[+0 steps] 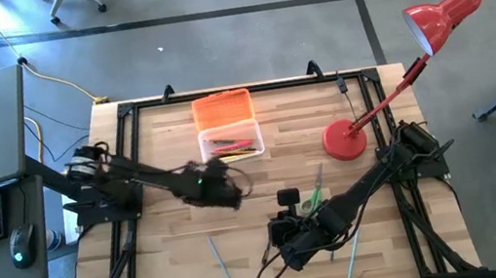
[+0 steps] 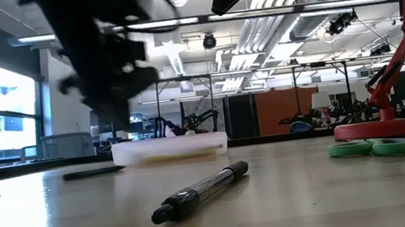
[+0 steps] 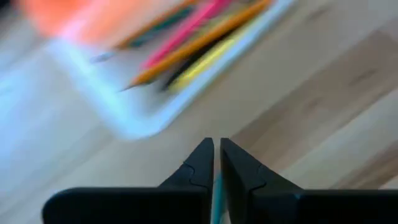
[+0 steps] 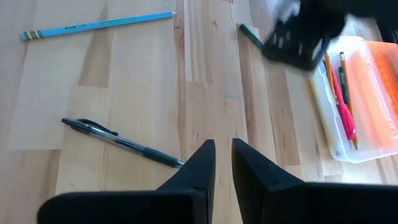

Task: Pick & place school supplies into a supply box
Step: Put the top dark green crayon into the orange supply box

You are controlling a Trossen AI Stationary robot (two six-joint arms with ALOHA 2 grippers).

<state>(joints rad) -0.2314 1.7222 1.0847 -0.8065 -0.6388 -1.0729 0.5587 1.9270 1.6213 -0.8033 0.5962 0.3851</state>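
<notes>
I had the left gripper (image 1: 229, 193) just in front of the supply box (image 1: 228, 127), which sat near the middle of the worktop's far edge with its orange lid (image 1: 222, 107) folded back toward that edge. In the left wrist view its fingers (image 3: 200, 167) were nearly shut but empty, with a thin teal pencil (image 3: 216, 190) on the table beyond them, a sliver of it showing in the narrow slot between them, so I judged this piece was not yet picked up. The clear tray (image 3: 134, 118) already held several pencils and pens, orange, yellow and dark, plus a pink marker (image 3: 186, 28), so part of the job was done. The right gripper (image 1: 292, 248) hung low toward the near edge, right of centre, its fingers (image 4: 198, 171) shut with nothing between them. Plenty was left on the worktop: a black pen (image 4: 121, 142) lay just ahead of the right gripper, a light blue pencil (image 4: 98, 25) farther out, 1 pale pencil (image 1: 220, 260) near the near edge left of centre, 1 more pencil (image 1: 352, 259) by the right arm, and the green-handled scissors (image 2: 372, 147) lying beside the red desk lamp's base (image 1: 344, 138). I judged the task roughly half finished, though I could not count exactly what was in the tray.
</notes>
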